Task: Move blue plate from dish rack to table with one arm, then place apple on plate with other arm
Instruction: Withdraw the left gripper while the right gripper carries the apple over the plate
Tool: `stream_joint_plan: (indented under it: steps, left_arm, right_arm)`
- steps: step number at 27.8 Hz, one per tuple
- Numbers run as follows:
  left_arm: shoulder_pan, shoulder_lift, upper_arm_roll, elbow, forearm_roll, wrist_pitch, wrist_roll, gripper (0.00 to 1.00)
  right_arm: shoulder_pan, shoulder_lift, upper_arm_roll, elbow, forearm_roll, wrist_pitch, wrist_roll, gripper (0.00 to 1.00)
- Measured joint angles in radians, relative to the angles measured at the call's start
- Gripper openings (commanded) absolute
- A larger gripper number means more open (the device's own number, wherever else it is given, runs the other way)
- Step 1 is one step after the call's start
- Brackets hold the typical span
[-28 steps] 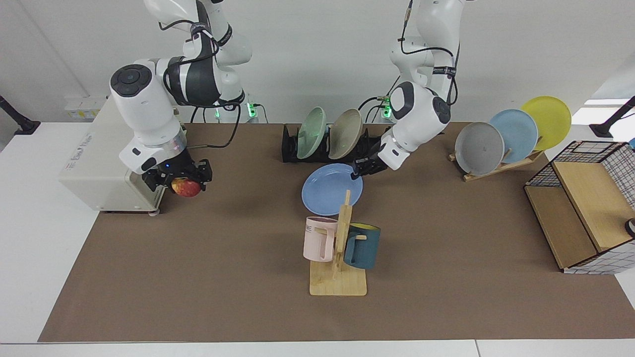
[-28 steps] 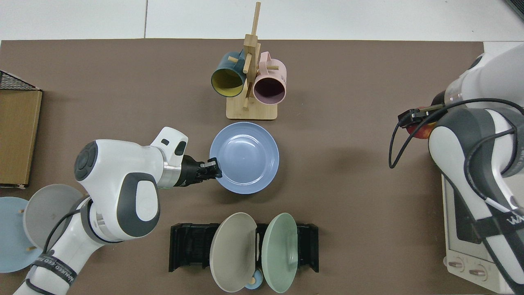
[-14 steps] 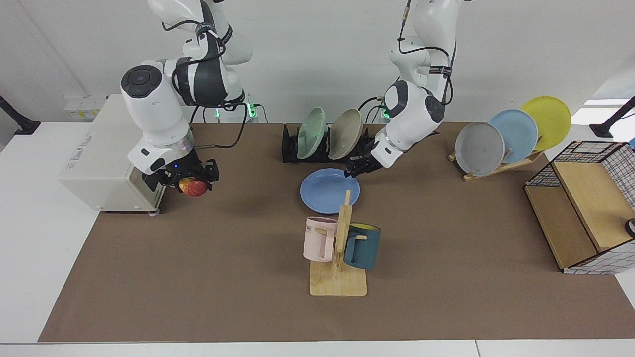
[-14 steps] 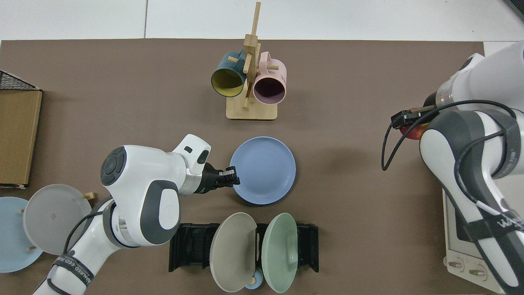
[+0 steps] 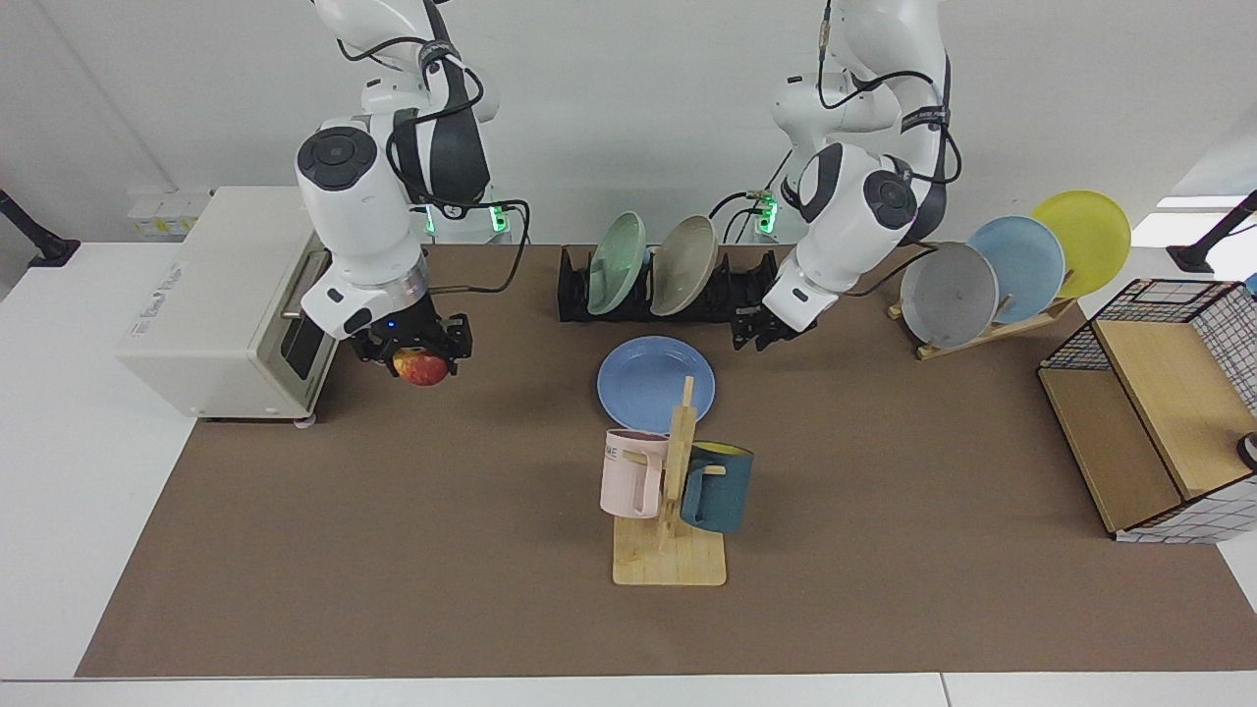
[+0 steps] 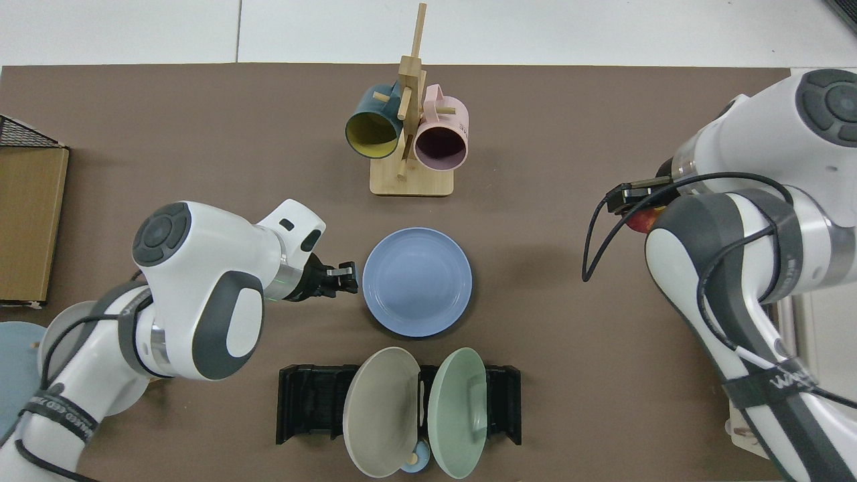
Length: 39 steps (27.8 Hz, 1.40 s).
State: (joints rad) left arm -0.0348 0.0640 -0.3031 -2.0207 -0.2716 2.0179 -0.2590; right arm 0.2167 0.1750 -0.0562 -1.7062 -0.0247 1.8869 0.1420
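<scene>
The blue plate [image 5: 656, 383] [image 6: 416, 281] lies flat on the brown table mat [image 5: 884, 550], in front of the black dish rack [image 5: 735, 291] [image 6: 309, 402]. My left gripper [image 5: 760, 338] [image 6: 343, 278] hovers just off the plate's rim, open and apart from it. To the plate's other side, my right gripper [image 5: 422, 355] [image 6: 636, 204] hangs above the mat in front of the white oven. It is shut on the red-and-yellow apple [image 5: 424, 369] [image 6: 643, 220]. The arm partly hides the apple in the top view.
A green plate [image 5: 617, 263] and a beige plate [image 5: 684, 265] stand in the dish rack. A wooden mug tree [image 5: 672, 511] with a pink and a teal mug stands close before the blue plate. A white oven [image 5: 211, 304], a wooden plate stand [image 5: 992, 275] and a wire crate [image 5: 1149, 412] line the sides.
The left gripper set the blue plate down flat, let go and drew back from its rim. The right arm carried the apple away from the oven toward the table's middle.
</scene>
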Motion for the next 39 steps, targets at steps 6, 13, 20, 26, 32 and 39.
stream_joint_plan:
  steps: [6,13,20,26,32,39]
  left_arm:
    - [0.030,-0.033,0.004,0.132,0.102,-0.201,-0.008,0.66]
    - [0.049,-0.054,0.011,0.249,0.171,-0.338,-0.009,0.99]
    - [0.076,-0.093,0.017,0.285,0.223,-0.365,0.011,1.00]
    - [0.094,-0.116,0.018,0.285,0.226,-0.378,0.032,1.00]
    - [0.098,-0.118,0.018,0.285,0.228,-0.380,0.033,1.00]
    - [0.071,-0.118,0.095,0.285,0.229,-0.382,0.065,1.00]
  right_arm:
    - [0.058,0.001,0.002,-0.004,0.000,0.001,0.095,0.00]
    - [0.124,0.007,0.004,-0.006,0.000,0.018,0.223,0.00]
    - [0.195,0.025,0.005,-0.010,0.001,0.053,0.348,0.00]
    - [0.250,0.052,0.006,-0.012,0.001,0.095,0.432,0.00]
    - [0.310,0.078,0.006,-0.012,0.018,0.127,0.516,0.00]
    - [0.397,0.123,0.006,-0.013,0.022,0.165,0.634,0.00]
